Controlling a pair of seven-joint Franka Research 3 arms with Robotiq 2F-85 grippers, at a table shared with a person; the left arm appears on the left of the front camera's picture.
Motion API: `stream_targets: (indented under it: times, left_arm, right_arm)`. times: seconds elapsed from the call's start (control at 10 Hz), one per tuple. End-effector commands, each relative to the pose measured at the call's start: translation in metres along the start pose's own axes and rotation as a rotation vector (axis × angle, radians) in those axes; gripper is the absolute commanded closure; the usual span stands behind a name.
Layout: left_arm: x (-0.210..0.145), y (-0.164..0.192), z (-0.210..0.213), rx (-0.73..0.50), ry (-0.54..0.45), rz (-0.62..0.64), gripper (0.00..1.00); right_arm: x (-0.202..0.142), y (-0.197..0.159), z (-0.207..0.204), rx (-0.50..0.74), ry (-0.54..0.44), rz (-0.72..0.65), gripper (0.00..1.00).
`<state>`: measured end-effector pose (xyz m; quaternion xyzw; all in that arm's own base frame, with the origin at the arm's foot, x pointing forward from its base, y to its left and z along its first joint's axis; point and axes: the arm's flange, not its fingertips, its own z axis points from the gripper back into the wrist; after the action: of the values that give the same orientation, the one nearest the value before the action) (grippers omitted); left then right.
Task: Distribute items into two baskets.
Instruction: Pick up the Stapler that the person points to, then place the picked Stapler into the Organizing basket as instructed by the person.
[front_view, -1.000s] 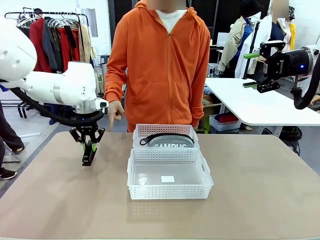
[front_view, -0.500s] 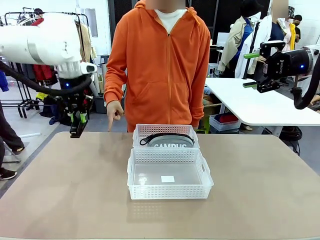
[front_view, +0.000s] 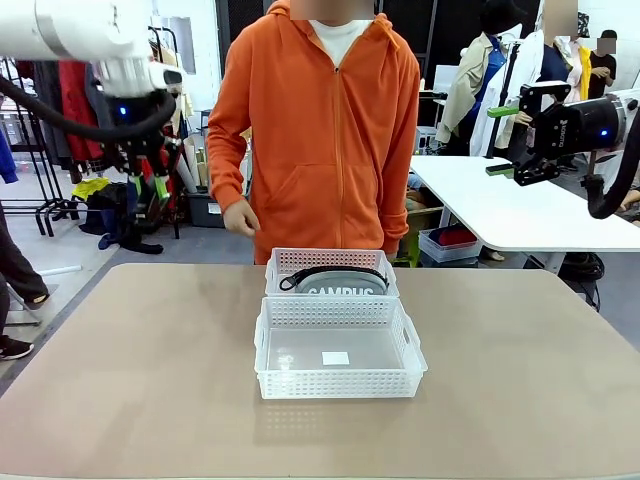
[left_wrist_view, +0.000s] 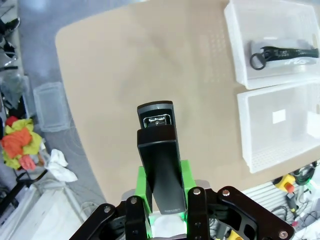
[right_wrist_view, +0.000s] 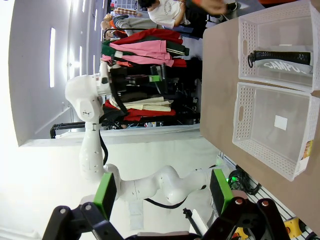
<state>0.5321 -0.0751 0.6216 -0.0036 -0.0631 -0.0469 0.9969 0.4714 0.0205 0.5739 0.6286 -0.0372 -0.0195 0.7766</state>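
We note the left gripper (front_view: 148, 190) is higher than half a second ago, now in front of the clothes rack (front_view: 70, 100), clamped on the small black stapler (left_wrist_view: 157, 160). The person's hand (front_view: 240, 217) no longer points. The right gripper (front_view: 503, 140) stays aloft, jaws wide, empty. We read white "CAMPUS" on the pencil case (front_view: 335, 284), which lies in the far basket (front_view: 332, 253). The near basket (front_view: 340, 385) carries a white sticker (front_view: 335, 358). Both stand on a tan table (front_view: 130, 390).
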Motion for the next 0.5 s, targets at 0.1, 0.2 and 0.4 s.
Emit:
stream_targets:
  times: [0.1,0.2,0.4]
  left_arm:
    - [0.015,0.01,0.036,-0.039,-0.019,-0.026,1.0]
    - [0.013,0.006,0.043,-0.059,-0.04,-0.041,1.0]
    - [0.009,0.004,0.041,-0.014,-0.036,-0.013,1.0]
  right_arm:
    - [-0.001,0.003,0.001,-0.001,-0.002,0.007,0.0]
    - [-0.001,0.003,0.001,-0.001,-0.002,0.007,0.0]
    - [-0.001,0.003,0.001,-0.001,-0.002,0.007,0.0]
